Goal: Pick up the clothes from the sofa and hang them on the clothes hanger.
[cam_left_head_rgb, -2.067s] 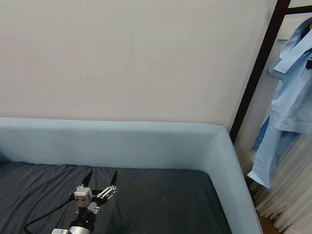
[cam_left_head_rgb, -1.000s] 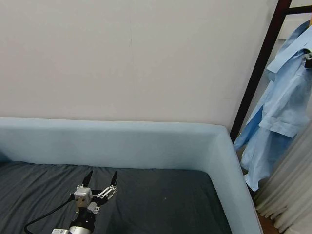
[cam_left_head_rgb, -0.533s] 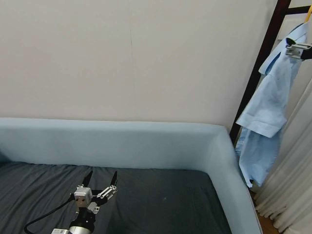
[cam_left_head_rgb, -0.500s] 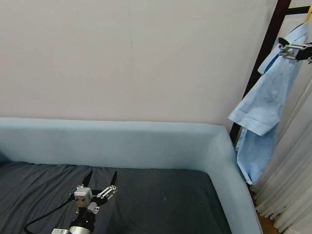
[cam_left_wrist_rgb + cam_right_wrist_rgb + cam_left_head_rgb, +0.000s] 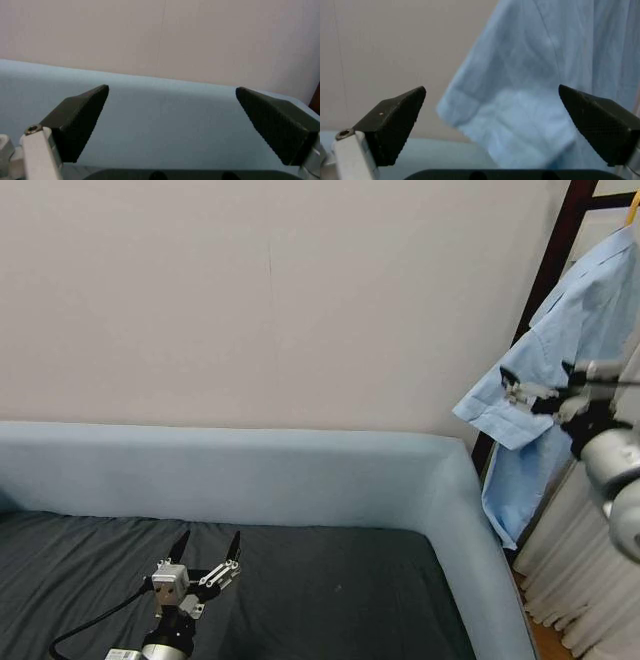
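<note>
- A light blue shirt (image 5: 590, 290) hangs on a yellow hanger (image 5: 632, 216) from the dark rack (image 5: 545, 280), just past the right end of the sofa (image 5: 250, 475). One short sleeve flares out toward the wall.
- The right gripper (image 5: 520, 387) hovers at the hem of that sleeve, jaws spread wide and holding nothing. From its wrist camera the shirt (image 5: 535, 75) lies beyond the fingertips (image 5: 395, 116); whether cloth and metal touch cannot be told.
- The left gripper (image 5: 210, 542) sits low over the sofa's dark seat cover (image 5: 350, 590), toward the front edge. It is also wide open and empty, and it faces the pale blue sofa back (image 5: 165, 123).
- The job looks close to finished, and the main hazard is the arm beside the garment. An open finger could catch the loose sleeve as the arm moves and drag the shirt sideways.
- A hard tug could slide the shirt off one shoulder of the hanger, or lift the hook off the rack. How well the hook is seated cannot be judged, since it sits at the very top edge of the head view.
- A swinging shirt could also brush the white curtain (image 5: 580, 580) below it.
- No bin or basket is part of the scene. The rack is the only holder, and it carries this one shirt.
</note>
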{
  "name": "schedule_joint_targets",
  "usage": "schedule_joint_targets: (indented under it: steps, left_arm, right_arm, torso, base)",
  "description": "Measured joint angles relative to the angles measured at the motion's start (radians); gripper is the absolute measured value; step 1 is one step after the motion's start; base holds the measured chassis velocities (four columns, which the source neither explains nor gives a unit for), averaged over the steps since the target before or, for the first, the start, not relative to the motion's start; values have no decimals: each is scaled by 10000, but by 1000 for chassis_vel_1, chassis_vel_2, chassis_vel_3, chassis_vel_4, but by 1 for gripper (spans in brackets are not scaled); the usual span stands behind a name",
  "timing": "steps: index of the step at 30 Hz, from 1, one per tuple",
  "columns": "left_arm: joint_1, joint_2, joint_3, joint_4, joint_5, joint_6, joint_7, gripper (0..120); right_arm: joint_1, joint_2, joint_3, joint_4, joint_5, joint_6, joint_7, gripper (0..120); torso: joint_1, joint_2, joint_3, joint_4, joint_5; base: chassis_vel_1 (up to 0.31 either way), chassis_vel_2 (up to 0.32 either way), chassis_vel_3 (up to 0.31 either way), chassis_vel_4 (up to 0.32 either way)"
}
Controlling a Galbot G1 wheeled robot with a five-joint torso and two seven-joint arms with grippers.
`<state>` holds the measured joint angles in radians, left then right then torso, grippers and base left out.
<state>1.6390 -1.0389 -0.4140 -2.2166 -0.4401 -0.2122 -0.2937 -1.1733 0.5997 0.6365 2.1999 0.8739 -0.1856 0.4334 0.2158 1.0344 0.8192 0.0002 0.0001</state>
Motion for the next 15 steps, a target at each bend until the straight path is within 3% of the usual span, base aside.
schedule_joint_targets:
  steps: [3, 4, 9, 10, 14, 15]
  left_arm:
    - [0, 0, 0, 0, 0, -1, 1, 100]
    - [0, 0, 0, 0, 0, -1, 1, 100]
    - [0, 2, 0, 0, 0, 0, 2, 100]
    - [0, 2, 0, 0, 0, 0, 2, 100]
    - [-1, 1, 0, 0, 0, -1, 1, 100]
    - [-1, 1, 0, 0, 0, -1, 1, 100]
  right_arm:
    - [-2279, 1258, 802, 398, -1819, 686, -741, 100]
    - [-2279, 1258, 802, 398, -1819, 686, -741, 100]
    - [-4795, 3616, 1353, 912, -4231, 2173, -1942, 100]
    - [-4795, 3616, 1353, 912, -4231, 2173, -1942, 100]
    - [-6384, 5154, 1428, 898, -5744, 3571, -2724, 100]
    - [-6384, 5154, 1428, 898, -5744, 3571, -2724, 100]
  torso:
    - [-1, 0, -1, -6, 0]
    - [-1, 0, -1, -6, 0]
    - [-1, 0, -1, -3, 1]
    - [-1, 0, -1, -3, 1]
    - [-1, 1, 0, -3, -3]
    - [-1, 1, 0, -3, -3]
  base:
    - [0, 0, 0, 0]
    - [0, 0, 0, 0]
    - [0, 0, 0, 0]
    - [0, 0, 0, 0]
    - [0, 0, 0, 0]
    - [0, 0, 0, 0]
